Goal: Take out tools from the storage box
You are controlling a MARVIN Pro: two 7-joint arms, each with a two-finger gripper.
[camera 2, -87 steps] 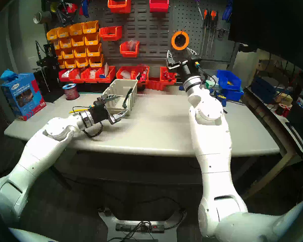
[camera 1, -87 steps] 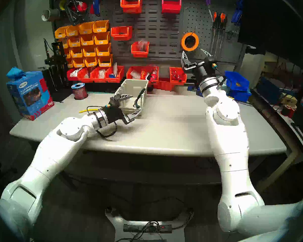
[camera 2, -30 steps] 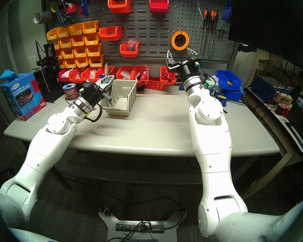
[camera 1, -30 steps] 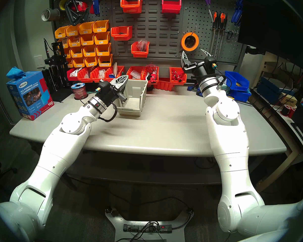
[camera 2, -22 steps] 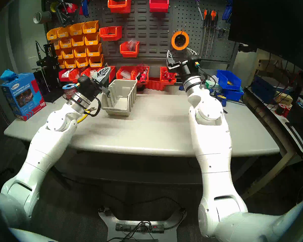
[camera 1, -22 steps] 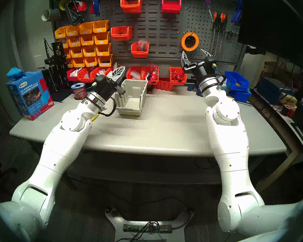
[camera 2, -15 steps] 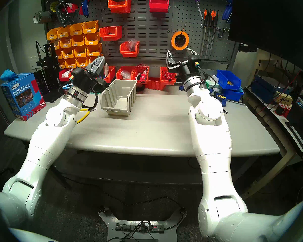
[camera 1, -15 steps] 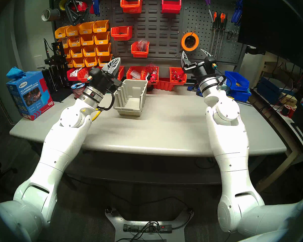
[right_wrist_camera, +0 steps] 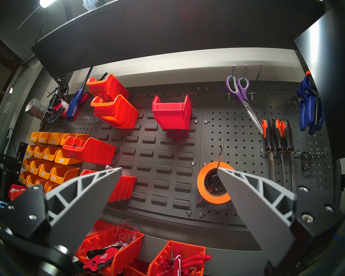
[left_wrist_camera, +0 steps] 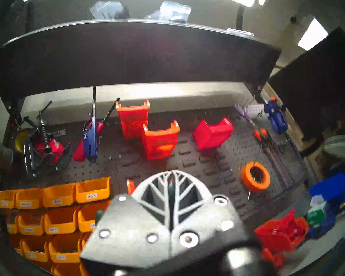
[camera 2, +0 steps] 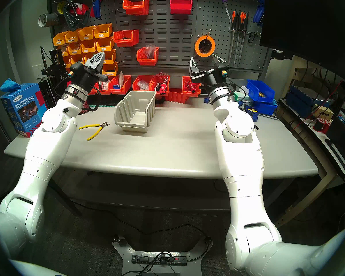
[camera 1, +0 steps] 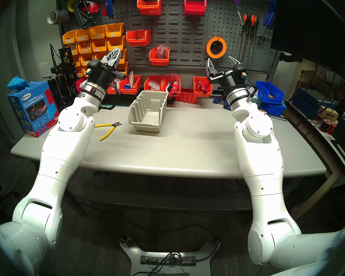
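The beige storage box (camera 1: pixel 136 110) (camera 2: pixel 126 110) stands on the table's middle back, and its inside shows nothing. The yellow-handled pliers (camera 1: pixel 108 128) (camera 2: pixel 94 129) lie on the table left of it. My left gripper (camera 1: pixel 114 57) (camera 2: pixel 98 61) (left_wrist_camera: pixel 171 172) is raised above and left of the box, in front of the orange bins. It is shut on the dark green-handled pliers (left_wrist_camera: pixel 170 187), seen between its fingers. My right gripper (camera 1: pixel 221 60) (camera 2: pixel 205 59) (right_wrist_camera: pixel 169 170) is open and empty, held high at the back right.
A row of red parts bins (camera 1: pixel 159 85) lines the table's back edge below the pegboard. A blue cleaning-cloth carton (camera 1: pixel 33 108) stands at the far left. Blue bins (camera 1: pixel 270 94) sit at the back right. Orange tape (camera 1: pixel 216 47) hangs near the right gripper.
My left gripper rose up and to the left from the box's left rim, carrying the green pliers. The yellow pliers came into full view. The right arm has not moved.
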